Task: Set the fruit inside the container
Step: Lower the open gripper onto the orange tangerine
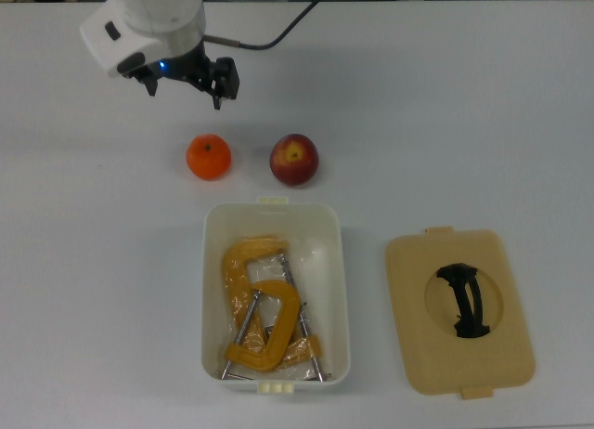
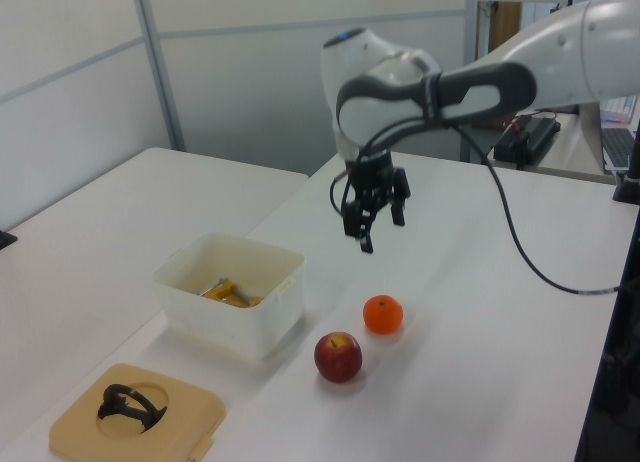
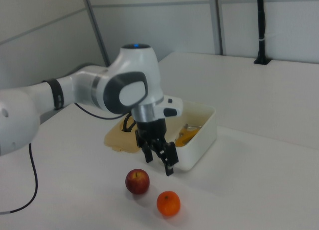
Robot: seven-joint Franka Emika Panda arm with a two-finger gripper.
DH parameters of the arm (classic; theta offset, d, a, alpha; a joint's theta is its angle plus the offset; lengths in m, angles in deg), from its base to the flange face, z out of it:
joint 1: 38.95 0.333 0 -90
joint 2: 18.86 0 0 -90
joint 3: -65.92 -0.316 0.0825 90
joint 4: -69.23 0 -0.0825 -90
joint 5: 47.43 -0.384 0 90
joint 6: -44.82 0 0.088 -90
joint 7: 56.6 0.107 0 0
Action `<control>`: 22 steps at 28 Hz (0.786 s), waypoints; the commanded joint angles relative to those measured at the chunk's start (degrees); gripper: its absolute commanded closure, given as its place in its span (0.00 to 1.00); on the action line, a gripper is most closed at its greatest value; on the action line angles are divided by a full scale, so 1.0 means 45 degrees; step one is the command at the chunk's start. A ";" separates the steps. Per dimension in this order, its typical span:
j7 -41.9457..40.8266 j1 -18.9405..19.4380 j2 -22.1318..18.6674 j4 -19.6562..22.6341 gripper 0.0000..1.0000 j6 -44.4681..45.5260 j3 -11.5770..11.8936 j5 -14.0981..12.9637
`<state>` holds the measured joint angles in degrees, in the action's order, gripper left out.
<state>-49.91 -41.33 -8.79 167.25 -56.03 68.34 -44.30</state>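
The bright orange fruit (image 1: 208, 157) (image 2: 382, 314) (image 3: 168, 203) and the dark red apple (image 1: 294, 160) (image 2: 338, 356) (image 3: 137, 181) lie side by side on the white table, just outside one short end of the white container (image 1: 212, 290) (image 2: 232, 300) (image 3: 202, 136). My gripper (image 1: 186, 95) (image 2: 378, 229) (image 3: 159, 164) hangs open and empty above the table. In the top view it is just above the orange and slightly to its left, apart from both fruits.
Two yellow-orange C-clamps (image 1: 264, 308) lie inside the container. A flat tan lid (image 1: 459, 299) (image 2: 135, 412) with a black handle rests on the table at the top view's right of the tub. The arm's white wrist (image 1: 148, 20) reaches in from the top view's upper left.
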 commanded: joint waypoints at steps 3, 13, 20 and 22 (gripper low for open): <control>-0.0373 0.0041 0.0182 0.1713 0.00 -0.2023 0.0048 0.0202; -0.0217 0.0041 0.1842 0.1792 0.00 -0.3038 0.0048 0.0280; 0.0057 0.0041 0.2175 0.1812 0.30 -0.3372 0.0009 0.0261; 0.0057 0.0041 0.2176 0.1812 0.54 -0.3372 0.0009 0.0261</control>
<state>-49.92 -41.30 1.09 174.90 -69.84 68.32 -43.79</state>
